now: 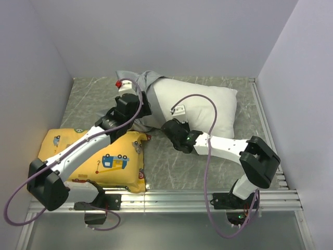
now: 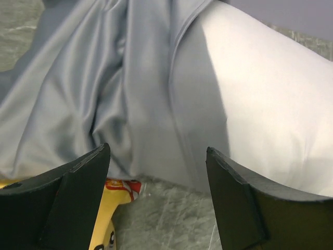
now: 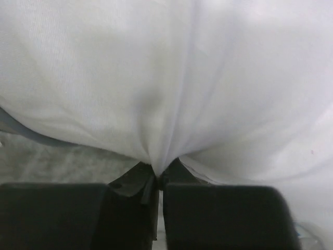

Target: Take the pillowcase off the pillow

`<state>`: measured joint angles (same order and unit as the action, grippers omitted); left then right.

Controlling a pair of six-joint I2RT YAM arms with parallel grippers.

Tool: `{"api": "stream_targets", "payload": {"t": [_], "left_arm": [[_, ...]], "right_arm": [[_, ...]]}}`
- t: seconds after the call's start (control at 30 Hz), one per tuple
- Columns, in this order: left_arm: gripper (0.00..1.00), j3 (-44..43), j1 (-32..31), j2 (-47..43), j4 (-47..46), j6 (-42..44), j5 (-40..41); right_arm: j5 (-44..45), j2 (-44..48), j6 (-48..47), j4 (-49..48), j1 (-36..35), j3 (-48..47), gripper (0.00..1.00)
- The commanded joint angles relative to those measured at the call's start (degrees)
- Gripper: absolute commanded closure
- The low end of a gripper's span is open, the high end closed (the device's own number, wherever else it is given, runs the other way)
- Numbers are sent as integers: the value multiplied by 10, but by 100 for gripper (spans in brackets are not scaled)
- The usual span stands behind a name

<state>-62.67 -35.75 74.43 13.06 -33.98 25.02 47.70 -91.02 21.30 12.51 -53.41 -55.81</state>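
Note:
The white pillow (image 1: 203, 107) lies at the back middle of the table, mostly bare. The grey pillowcase (image 1: 136, 82) is bunched over its left end; in the left wrist view the grey cloth (image 2: 104, 88) fills the left and the white pillow (image 2: 270, 104) the right. My left gripper (image 2: 156, 172) is open just in front of the grey cloth's lower edge, holding nothing. My right gripper (image 3: 158, 174) is shut on a pinch of the white pillow (image 3: 166, 78) at its near edge.
A yellow cartoon-vehicle print pillow (image 1: 99, 156) lies at the front left under my left arm; its corner shows in the left wrist view (image 2: 117, 200). Grey walls stand on three sides. A metal rail (image 1: 208, 198) runs along the front edge.

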Motion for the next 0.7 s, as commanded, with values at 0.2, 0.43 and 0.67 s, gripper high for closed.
{"api": "stream_targets", "payload": {"t": [0.2, 0.43, 0.67], "left_arm": [[21, 3, -1, -118, -10, 16, 28], [14, -30, -31, -145, -21, 45, 4], [11, -36, -54, -112, -52, 55, -15]], "right_arm": [[31, 130, -66, 39, 15, -179, 100], [-15, 179, -79, 136, 87, -357, 100], [-171, 183, -14, 49, 205, -197, 100]]}}
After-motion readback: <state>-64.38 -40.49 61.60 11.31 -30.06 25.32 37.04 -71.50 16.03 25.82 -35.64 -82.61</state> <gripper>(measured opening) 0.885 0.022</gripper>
